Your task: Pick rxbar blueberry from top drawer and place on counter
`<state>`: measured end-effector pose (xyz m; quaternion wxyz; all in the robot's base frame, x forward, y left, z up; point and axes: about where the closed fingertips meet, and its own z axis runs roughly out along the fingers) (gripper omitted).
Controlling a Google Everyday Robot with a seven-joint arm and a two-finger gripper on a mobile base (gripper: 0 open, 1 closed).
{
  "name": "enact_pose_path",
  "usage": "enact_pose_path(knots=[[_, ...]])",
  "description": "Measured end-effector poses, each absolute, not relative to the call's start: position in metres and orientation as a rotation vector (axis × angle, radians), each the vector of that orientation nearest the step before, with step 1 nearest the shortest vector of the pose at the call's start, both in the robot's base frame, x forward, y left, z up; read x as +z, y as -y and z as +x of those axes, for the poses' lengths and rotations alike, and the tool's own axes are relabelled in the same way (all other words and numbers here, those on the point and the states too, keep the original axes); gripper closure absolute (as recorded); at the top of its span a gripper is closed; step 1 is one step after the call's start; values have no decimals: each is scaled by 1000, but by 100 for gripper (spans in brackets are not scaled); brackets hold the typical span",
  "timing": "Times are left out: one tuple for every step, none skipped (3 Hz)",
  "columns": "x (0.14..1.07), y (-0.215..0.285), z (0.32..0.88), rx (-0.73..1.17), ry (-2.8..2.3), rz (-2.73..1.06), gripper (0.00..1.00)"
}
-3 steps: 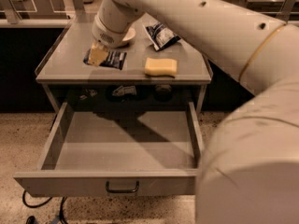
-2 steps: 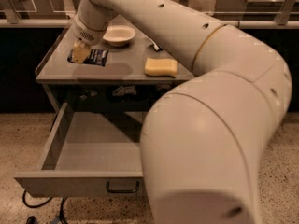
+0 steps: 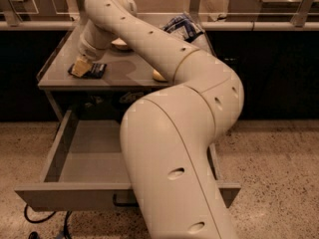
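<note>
The rxbar blueberry [image 3: 93, 70], a dark navy wrapper, lies low on the left part of the grey counter [image 3: 59, 78]. My gripper [image 3: 79, 68] is at the bar's left end, shut on it, right at the counter surface. The top drawer [image 3: 75, 195] below is pulled wide open; its grey floor [image 3: 94, 156] shows nothing on it, and the right half is hidden by my arm. Its dark handle [image 3: 123, 201] shows partly under the arm.
A white bowl [image 3: 119, 44] sits behind the gripper, mostly hidden by the arm. A yellow sponge [image 3: 158, 76] peeks out beside the arm. A blue-and-white chip bag [image 3: 182, 24] lies at the counter's back right. A rail runs behind; my arm [image 3: 174, 133] fills the middle.
The gripper has carried the bar leftward across the counter and a little lower. My arm now bulks across the middle of the view and covers most of the sponge.
</note>
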<state>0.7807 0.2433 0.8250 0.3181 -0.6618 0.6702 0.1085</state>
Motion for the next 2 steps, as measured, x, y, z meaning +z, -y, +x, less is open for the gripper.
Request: enact_pose_path(knots=[[831,-243,779,285,-1763,-1741,100],[831,-243,779,285,-1763,-1741,81]])
